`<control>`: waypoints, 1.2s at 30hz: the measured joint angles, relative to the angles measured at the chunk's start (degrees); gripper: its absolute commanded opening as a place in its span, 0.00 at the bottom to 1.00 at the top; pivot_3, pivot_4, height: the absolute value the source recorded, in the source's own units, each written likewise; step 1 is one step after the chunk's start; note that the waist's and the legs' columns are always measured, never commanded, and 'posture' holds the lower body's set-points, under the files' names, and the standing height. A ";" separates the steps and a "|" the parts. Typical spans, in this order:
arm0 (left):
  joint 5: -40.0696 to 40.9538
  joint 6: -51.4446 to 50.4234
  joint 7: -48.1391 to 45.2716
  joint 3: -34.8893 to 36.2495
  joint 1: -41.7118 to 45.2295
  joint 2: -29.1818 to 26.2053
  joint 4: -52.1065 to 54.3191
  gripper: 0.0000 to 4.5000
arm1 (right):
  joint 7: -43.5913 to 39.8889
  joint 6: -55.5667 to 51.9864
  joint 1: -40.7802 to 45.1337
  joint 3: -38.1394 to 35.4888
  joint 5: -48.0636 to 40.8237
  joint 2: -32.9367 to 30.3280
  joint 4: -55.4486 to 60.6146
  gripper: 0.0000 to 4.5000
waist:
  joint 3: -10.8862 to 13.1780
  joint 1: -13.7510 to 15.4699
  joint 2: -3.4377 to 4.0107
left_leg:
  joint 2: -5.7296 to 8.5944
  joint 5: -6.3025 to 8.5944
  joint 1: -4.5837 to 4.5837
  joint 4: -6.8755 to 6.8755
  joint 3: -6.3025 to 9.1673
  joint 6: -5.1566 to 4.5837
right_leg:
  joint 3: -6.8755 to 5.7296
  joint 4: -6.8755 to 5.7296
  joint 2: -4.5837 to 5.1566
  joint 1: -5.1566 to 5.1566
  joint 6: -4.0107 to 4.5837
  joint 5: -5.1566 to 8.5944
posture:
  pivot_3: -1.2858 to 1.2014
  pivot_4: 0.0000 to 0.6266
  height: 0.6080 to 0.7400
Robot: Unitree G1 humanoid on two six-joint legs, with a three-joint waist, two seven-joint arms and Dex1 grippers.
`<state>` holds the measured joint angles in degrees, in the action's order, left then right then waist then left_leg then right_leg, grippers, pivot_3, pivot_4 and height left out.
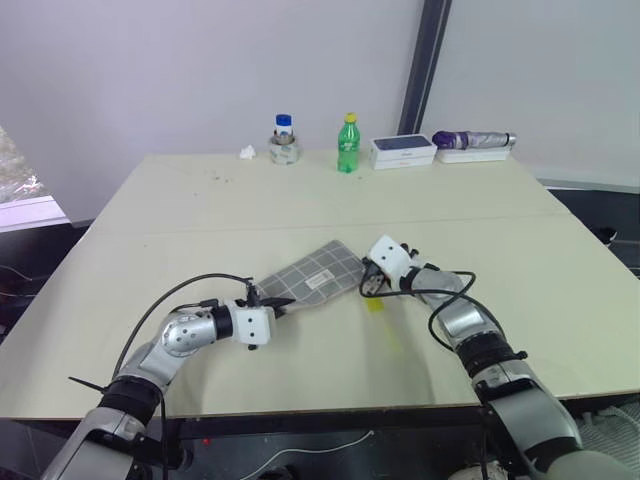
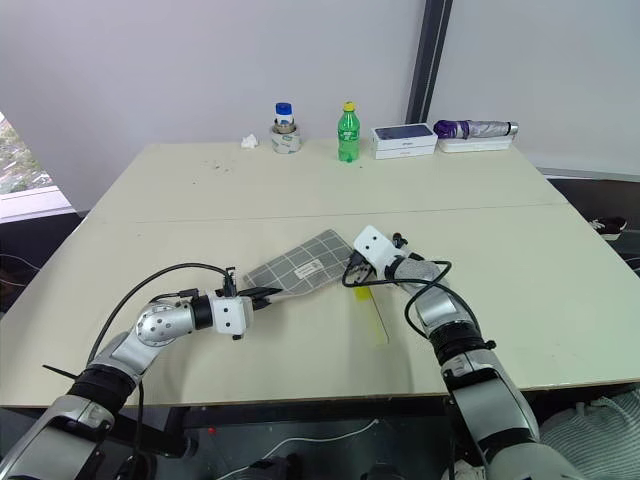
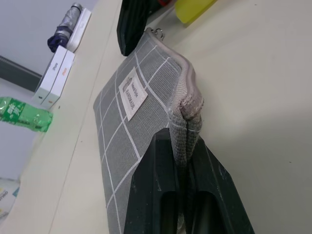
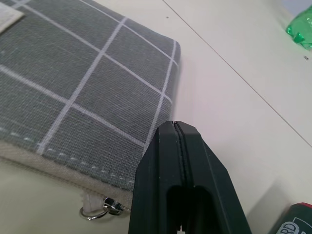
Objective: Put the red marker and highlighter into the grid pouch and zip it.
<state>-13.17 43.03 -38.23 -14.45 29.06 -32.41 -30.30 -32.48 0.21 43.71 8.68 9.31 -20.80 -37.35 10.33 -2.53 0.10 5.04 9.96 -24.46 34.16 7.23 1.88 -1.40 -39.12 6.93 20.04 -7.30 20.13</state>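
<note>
The grid pouch (image 1: 318, 273) lies flat on the table, label up. My left gripper (image 1: 281, 301) is shut on its near-left corner, pinching the zipper edge (image 3: 184, 105) between the fingers. At the pouch's right end my right gripper (image 1: 368, 286) is shut with nothing between its fingers. The zipper's ring pull (image 4: 96, 210) lies just beside them. The yellow highlighter (image 2: 378, 316) rests on the table right next to the right gripper. A dark pen end with a red edge (image 4: 296, 220), probably the red marker, shows close by that gripper.
Along the table's far edge stand a tape roll with a small jar (image 1: 285, 148), a green bottle (image 1: 347, 145), a white box (image 1: 402, 150) and a purple folded umbrella (image 1: 470, 140). The table's front edge (image 1: 330, 408) runs close below both arms.
</note>
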 measured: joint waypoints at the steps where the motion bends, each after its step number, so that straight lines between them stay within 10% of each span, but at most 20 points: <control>1: 0.03 -0.05 0.05 0.02 -0.03 0.00 0.00 0.00 | -0.09 -0.02 -0.03 -0.34 -0.38 -0.11 0.28 0.30 | 0.00 -0.01 0.00 | 0.00 0.00 0.00 0.00 0.00 0.00 | 0.00 0.00 0.00 0.00 0.00 0.00 | 0.52 0.24 1.00; 7: 0.49 -0.36 1.59 0.53 -0.89 -0.18 0.64 0.00 | -2.03 -3.47 -1.03 -3.20 -5.83 0.12 5.46 0.99 | 0.00 0.01 0.00 | -0.01 0.00 -0.02 0.00 0.00 0.00 | 0.01 0.00 0.00 0.02 0.00 0.00 | 0.52 0.24 1.00; 16: 10.09 -7.66 0.39 6.10 -3.96 -0.31 3.26 0.00 | -9.81 -15.65 -7.23 -5.15 -14.18 -2.73 21.89 1.00 | 0.01 -0.04 -0.01 | -0.03 0.02 -0.05 -0.01 0.01 -0.02 | 0.03 -0.02 -0.02 0.10 0.00 0.00 | 0.52 0.24 1.00; 36: 15.08 -8.79 -5.63 9.52 -5.18 -6.41 13.60 0.00 | -0.55 -19.07 -5.40 -5.49 -14.23 5.85 14.49 1.00 | 0.02 0.00 -0.02 | -0.03 0.01 -0.06 -0.03 0.00 -0.01 | 0.08 -0.01 -0.01 0.12 0.00 0.00 | 0.52 0.24 1.00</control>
<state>1.91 34.25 -43.86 -4.93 23.88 -38.82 -16.70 -33.03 -18.86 38.30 3.19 -4.92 -14.96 -22.86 10.35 -2.53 0.08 5.01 9.97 -24.52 34.13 7.23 1.87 -1.32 -39.12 6.92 20.17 -7.30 20.14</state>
